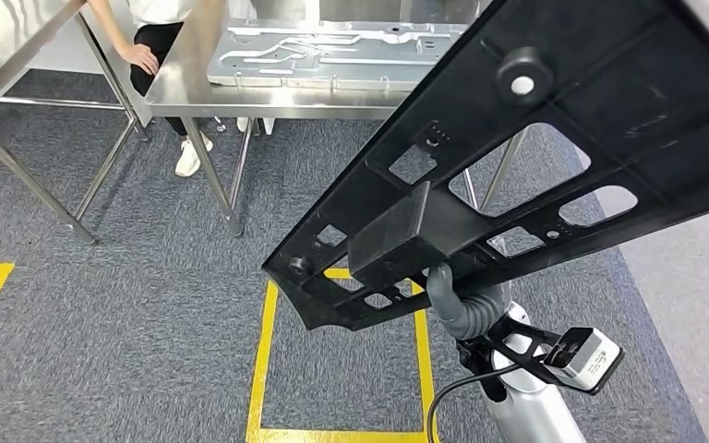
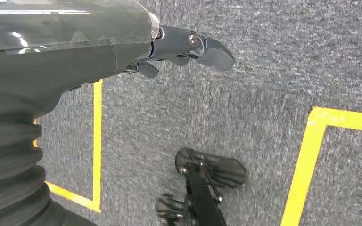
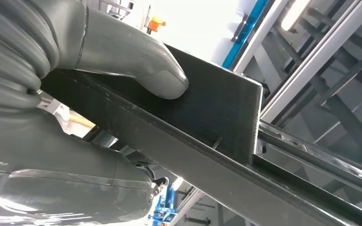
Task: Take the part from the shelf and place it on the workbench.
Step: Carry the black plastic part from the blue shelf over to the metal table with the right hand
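While the left hand (image 2: 188, 47) hangs empty, fingers apart, the right hand (image 1: 457, 300) clamps the black part (image 1: 517, 175), workbench (image 1: 268, 92) at eleven o'clock.

**Around the floor and benches**

A person (image 1: 152, 37) sits at eleven o'clock beside a steel table (image 1: 18, 55). Yellow floor tape (image 1: 263, 360) frames a square at six o'clock on grey carpet (image 1: 129, 305). A silver pressed panel (image 1: 332, 51) lies at twelve o'clock.

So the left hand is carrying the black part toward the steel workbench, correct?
Not the left. The right hand grips the black part, its thumb pressed on it in the right wrist view. The left hand hangs over the carpet holding nothing. The steel workbench lies ahead.
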### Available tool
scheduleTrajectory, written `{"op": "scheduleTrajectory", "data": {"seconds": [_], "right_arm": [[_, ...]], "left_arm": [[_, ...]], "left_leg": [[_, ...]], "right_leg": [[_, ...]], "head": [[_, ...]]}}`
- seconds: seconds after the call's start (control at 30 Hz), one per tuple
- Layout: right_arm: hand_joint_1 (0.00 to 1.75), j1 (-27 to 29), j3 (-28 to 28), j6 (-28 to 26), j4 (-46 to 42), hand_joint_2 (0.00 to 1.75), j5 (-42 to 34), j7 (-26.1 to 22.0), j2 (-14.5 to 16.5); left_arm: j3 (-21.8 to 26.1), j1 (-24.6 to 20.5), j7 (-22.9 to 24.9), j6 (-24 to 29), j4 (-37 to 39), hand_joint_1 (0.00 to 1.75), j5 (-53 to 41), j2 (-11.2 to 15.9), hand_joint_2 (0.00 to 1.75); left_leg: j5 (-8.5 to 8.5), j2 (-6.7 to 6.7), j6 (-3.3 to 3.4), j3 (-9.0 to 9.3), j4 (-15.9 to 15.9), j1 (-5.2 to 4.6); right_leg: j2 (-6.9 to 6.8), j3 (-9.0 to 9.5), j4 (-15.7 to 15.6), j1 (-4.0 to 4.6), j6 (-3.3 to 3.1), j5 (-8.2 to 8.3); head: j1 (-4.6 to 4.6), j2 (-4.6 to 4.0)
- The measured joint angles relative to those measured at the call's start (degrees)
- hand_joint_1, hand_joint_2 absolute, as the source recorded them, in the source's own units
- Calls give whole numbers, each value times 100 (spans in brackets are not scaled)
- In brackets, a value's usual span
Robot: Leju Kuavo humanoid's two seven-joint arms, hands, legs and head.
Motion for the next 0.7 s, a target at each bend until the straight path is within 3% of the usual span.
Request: {"op": "scheduleTrajectory", "data": {"seconds": [0.03, 0.07, 0.13, 0.17, 0.2, 0.3, 0.33, 0.37, 0.47, 0.53, 0.57, 0.63, 0.67, 0.7], "right_arm": [[175, 5, -1, 2, 0, 175, 1, 0, 0], [175, 7, -1, 3, 0, 175, 2, 0, 0], [175, 14, -6, 0, 0, 175, 7, 0, 0], [175, 23, -9, -2, -1, 175, 11, 0, 0], [175, 34, -14, -5, -7, 175, 16, 0, 0], [175, 52, -21, 2, -54, 175, 30, 0, 2], [175, 50, -22, 8, -68, 175, 34, 0, 4], [175, 52, -23, 15, -78, 175, 38, 0, 8], [175, 63, -24, 36, -83, 175, 56, 0, 19], [175, 69, -22, 51, -81, 175, 67, 0, 20], [175, 68, -22, 55, -81, 175, 70, 0, 20], [175, 66, -21, 57, -78, 175, 77, 0, 21], [175, 63, -21, 55, -76, 175, 82, 0, 22], [175, 61, -20, 52, -76, 175, 90, 0, 22]], "left_arm": [[2, 6, 1, 0, 0, 0, 1, -2, 175], [4, 8, 3, 0, 0, 0, 2, -4, 175], [6, 7, 5, -1, 0, 0, 6, -8, 175], [7, 2, 8, -2, 0, 0, 8, -10, 175], [8, -2, 10, -2, 0, 0, 10, -12, 175], [13, -14, 10, -3, 0, 0, 13, -15, 175], [15, -22, 8, -4, 0, 0, 13, -17, 175], [20, -29, 7, -5, 0, 0, 13, -19, 175], [39, -12, 7, -5, 0, 0, 13, -23, 175], [52, 12, 9, -3, 0, 0, 13, -23, 175], [60, 18, 9, -2, 0, 0, 14, -23, 175], [78, 27, 9, -2, 0, 0, 15, -22, 175], [85, 31, 10, -1, 0, 0, 16, -20, 175], [89, 37, 11, 0, 0, 0, 17, -18, 175]], "left_leg": [[-68, -4, -12, 87, 0, 8], [-138, -8, -29, 179, -1, 15], [-274, -17, -76, 336, -8, 20], [-338, -18, -110, 388, -22, 16], [-372, -18, -149, 446, -24, 12], [-375, -8, -248, 564, 45, 15], [-394, -6, -263, 508, 196, 22], [-462, -5, -273, 374, 459, 29], [-869, -5, -331, -304, 1406, 34], [-944, -4, -341, -552, 1455, 34], [-757, -4, -332, -542, 1191, 33], [-185, 0, -286, -416, 512, 19], [23, 6, -251, -350, 252, 3], [117, 9, -208, -309, 142, -16]], "right_leg": [[-11, -59, -158, -14, 16, 44], [-26, -45, -452, -22, 23, 250], [-74, 54, -1120, -16, -2, 915], [-91, 97, -1328, -2, -34, 1138], [-96, 125, -1447, 9, -77, 1258], [-60, 302, -1556, 6, -212, 1233], [-56, 385, -1578, 1, -249, 1213], [-56, 464, -1596, -2, -276, 1186], [-48, 625, -1606, 11, -314, 1038], [-31, 740, -1606, 16, -313, 935], [-25, 814, -1606, 19, -303, 878], [-21, 952, -1603, 28, -269, 763], [-12, 1009, -1602, 33, -236, 702], [-4, 1055, -1605, 35, -199, 658]], "head": [[0, 0], [1, 0], [2, 0], [1, 0], [1, 0], [-2, -1], [-3, -1], [-3, -1], [-3, -1], [-2, -2], [-2, -2], [-2, -2], [-2, -2], [-2, -2]]}}
